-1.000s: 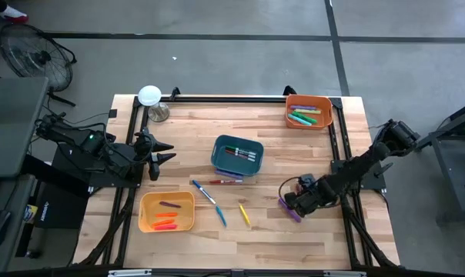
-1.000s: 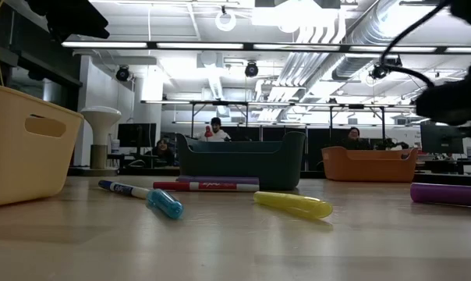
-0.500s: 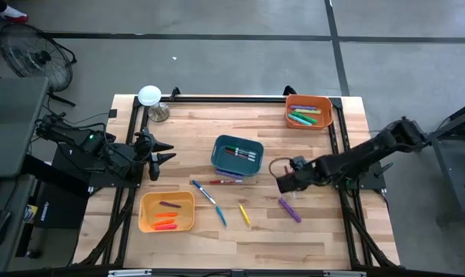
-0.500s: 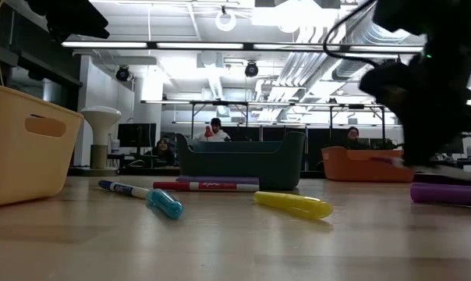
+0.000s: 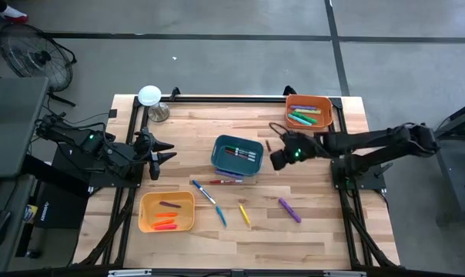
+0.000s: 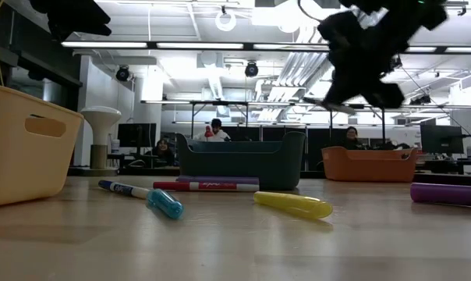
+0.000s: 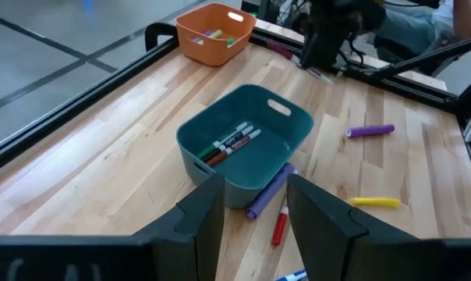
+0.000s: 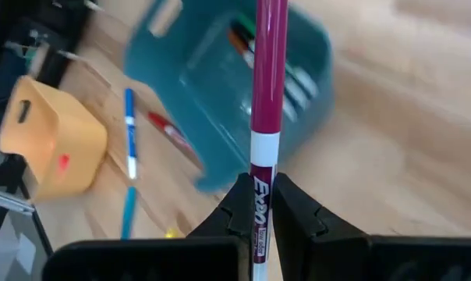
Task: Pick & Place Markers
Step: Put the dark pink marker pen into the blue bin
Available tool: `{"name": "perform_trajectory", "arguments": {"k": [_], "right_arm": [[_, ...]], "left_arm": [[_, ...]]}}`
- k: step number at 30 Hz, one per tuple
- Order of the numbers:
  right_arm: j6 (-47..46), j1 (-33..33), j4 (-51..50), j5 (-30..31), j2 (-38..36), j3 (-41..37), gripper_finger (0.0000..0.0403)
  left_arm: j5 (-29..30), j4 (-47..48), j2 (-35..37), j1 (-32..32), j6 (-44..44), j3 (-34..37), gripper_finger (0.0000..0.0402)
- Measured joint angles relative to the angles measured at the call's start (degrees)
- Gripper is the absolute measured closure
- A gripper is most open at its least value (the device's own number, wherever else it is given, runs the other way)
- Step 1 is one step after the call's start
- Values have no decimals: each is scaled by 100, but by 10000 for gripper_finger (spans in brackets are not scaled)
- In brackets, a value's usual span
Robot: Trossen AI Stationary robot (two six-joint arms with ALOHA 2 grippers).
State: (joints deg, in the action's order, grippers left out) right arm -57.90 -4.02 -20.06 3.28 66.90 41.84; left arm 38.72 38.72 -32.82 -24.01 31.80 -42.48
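One magenta marker [image 8: 268,94] between right fingers [image 8: 237,204]

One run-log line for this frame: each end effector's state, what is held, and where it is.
right end effector: shut on magenta marker, above table right of teal bin | left end effector: open, empty, parked at left table edge | loose markers on table

A magenta, white-barrelled marker [image 8: 265,117] is clamped between the right gripper's [image 8: 259,204] closed fingers, pointing toward the teal bin [image 5: 238,155]. Several markers [image 5: 242,155] are seen lying inside that bin at frame centre. On the wood below it lie a red marker [image 5: 225,181], a blue one [image 5: 205,191], a lighter blue one [image 5: 221,217], a yellow one [image 5: 245,215] and, lower right, a purple one [image 5: 289,209]. Green and other markers [image 5: 304,115] fill the orange bin [image 5: 326,110] at upper right; orange and pink ones [image 5: 165,222] lie in the yellow bin [image 5: 145,212] at lower left
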Motion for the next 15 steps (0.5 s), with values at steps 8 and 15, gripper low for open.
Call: {"name": "perform_trajectory", "arguments": {"k": [8, 15], "right_arm": [[1705, -720, -712, -526, 1148, 1842, 387], [3363, -951, -2273, -849, 2891, 3625, 387]], "left_arm": [[200, -48, 13, 0, 1, 0, 264], [242, -152, 11, 0, -27, 0, 264]]}}
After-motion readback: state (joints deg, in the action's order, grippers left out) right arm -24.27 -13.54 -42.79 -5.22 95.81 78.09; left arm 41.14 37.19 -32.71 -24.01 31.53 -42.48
